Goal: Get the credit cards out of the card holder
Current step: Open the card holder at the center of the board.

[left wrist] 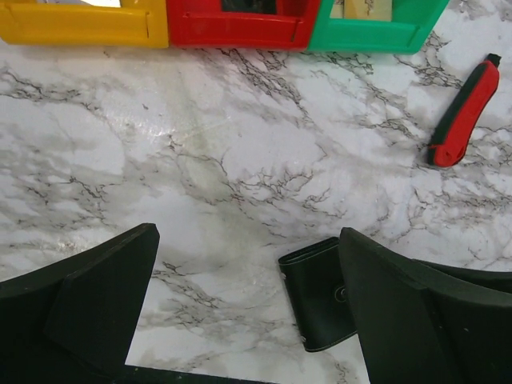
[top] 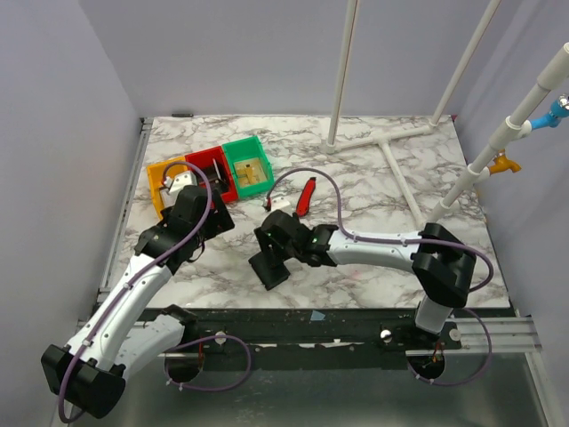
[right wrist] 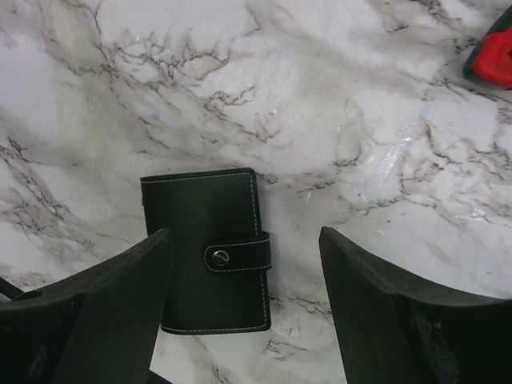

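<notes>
Near the front edge of the white marble-patterned table (top: 373, 205), at lower centre of the top view, lies the small black leather card holder (right wrist: 208, 224), flat, folded shut, its strap snapped across the right edge. The right gripper (right wrist: 244, 236) hangs directly over it, fingers spread wide to either side; the left finger overlaps the wallet's left edge in the wrist view, and whether it touches I cannot tell. Left of centre, the left gripper (left wrist: 248, 232) hovers over bare marble, jaws wide with nothing between them. Beyond the wallet lies a red-and-black elongated tool (top: 306, 196). Farther back, upper left, an orange plastic bin (top: 158, 169), a red bin (top: 203, 157) and a green bin (top: 242, 142) stand side by side, the green one holding something tan.
</notes>
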You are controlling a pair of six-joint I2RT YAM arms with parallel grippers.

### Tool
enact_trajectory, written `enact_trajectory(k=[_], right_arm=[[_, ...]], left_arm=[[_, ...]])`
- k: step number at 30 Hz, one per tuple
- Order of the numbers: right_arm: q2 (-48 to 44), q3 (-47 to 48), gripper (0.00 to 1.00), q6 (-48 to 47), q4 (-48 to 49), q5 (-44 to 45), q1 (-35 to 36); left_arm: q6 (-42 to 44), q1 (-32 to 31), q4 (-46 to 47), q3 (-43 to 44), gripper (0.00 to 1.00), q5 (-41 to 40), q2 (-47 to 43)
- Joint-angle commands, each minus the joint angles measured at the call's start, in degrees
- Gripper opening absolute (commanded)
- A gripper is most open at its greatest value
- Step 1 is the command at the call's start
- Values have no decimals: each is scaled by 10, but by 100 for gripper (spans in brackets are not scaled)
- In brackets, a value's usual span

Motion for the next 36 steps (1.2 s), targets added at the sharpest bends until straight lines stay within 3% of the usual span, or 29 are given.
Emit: enact_trajectory(k=[1, 9, 17, 27, 31, 33, 36], right_arm=[[28, 27, 71, -11, -27, 27, 27], [52, 40, 54, -12, -42, 47, 54], [79, 56, 50, -13, -53, 66, 67], [107, 73, 35, 8, -90, 86, 67], [107, 71, 35, 19, -107, 86, 67], [99, 66, 42, 19, -110, 85, 68], [88, 62, 44, 12, -110, 90, 72]], left_arm=[[-14, 9, -7, -16, 98, 10, -21], [-14, 12, -6, -28, 98, 12, -30], [-17, 13, 3, -40, 98, 20, -38], [-14, 14, 4, -36, 98, 22, -35], [-14, 14, 4, -35, 99, 25, -33], [-14, 14, 5, -36, 98, 26, -33], [-16, 14, 5, -38, 98, 27, -33]])
